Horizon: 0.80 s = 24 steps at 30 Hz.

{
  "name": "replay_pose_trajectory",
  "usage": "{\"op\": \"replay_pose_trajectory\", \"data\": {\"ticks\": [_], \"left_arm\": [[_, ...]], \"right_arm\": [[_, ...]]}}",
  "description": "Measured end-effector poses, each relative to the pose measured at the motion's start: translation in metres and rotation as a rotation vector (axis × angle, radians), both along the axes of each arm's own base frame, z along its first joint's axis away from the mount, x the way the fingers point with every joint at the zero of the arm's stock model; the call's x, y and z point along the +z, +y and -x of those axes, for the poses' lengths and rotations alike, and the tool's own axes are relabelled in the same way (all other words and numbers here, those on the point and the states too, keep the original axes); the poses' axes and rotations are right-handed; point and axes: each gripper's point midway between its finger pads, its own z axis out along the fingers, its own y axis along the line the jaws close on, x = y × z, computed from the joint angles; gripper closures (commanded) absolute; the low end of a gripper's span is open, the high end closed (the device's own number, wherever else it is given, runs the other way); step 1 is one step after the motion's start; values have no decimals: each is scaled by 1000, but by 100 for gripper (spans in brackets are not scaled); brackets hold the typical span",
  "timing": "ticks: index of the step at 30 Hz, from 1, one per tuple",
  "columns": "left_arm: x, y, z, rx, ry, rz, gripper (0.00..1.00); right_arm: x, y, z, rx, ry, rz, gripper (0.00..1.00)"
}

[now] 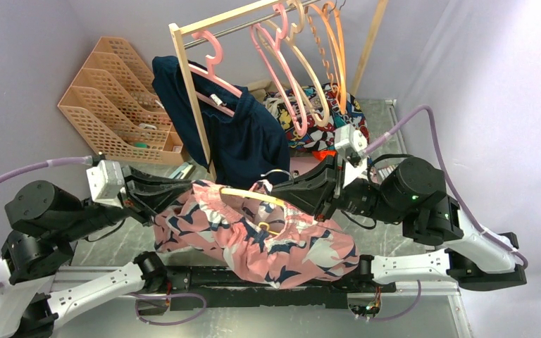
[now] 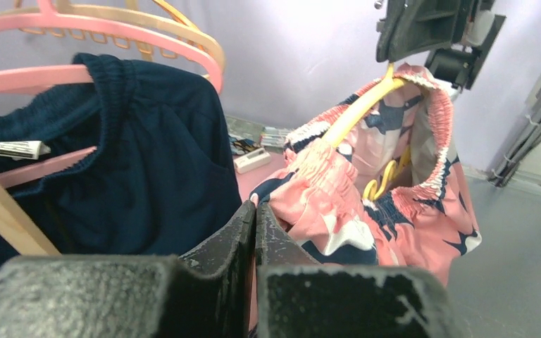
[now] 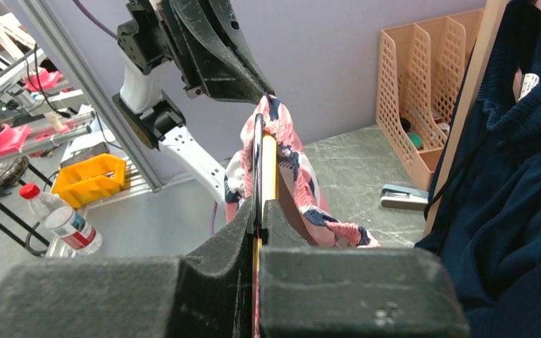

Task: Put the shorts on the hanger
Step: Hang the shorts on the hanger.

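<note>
The salmon-pink shorts (image 1: 253,236) with navy and white blotches hang in mid-air over the table's near edge, their waistband draped over the pale yellow hanger (image 1: 250,196). My left gripper (image 1: 191,184) is shut on the left end of the waistband. In the left wrist view a strip of pink cloth sits between the closed fingertips of the left gripper (image 2: 256,208). My right gripper (image 1: 273,187) is shut on the hanger close under its wire hook (image 1: 276,172). The right wrist view has the yellow hanger (image 3: 269,165) pinched edge-on in the right gripper (image 3: 260,205), with the shorts (image 3: 292,165) hanging over it.
A wooden rack (image 1: 187,77) stands behind, with pink hangers (image 1: 271,53) and orange ones (image 1: 331,42) on its rail. A navy garment (image 1: 243,137) hangs just behind the shorts. A peach file organiser (image 1: 116,98) is at back left and a multicoloured cloth (image 1: 310,113) at back right.
</note>
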Motion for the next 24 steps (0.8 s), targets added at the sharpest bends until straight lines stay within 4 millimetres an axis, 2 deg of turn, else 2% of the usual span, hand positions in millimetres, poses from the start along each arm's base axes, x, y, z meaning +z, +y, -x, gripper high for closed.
{"op": "replay_pose_trajectory", "data": {"ticks": [1,4,6,8,12,17,20,24], "left_arm": [[4,2,-1,12,-8,10,84],[12,8,-5,51,-22,32,32],[17,11,-6,63,-35,38,19],[23,12,-3,55,-40,52,14],[38,7,9,-18,-74,83,14],[58,-20,26,-193,-103,77,14],[49,-50,28,-317,-68,10,10],[14,-81,23,-427,19,-109,9]], "right_arm": [[1,-1,0,-2,-1,-4,100],[3,-7,0,-7,-3,-18,100],[2,-8,0,-9,-3,-20,100],[2,-8,0,-9,-3,-19,100],[-2,-2,-1,-6,0,-2,100],[-14,14,-2,5,1,43,100],[-22,23,-2,18,3,69,100],[-26,29,0,34,3,83,100]]}}
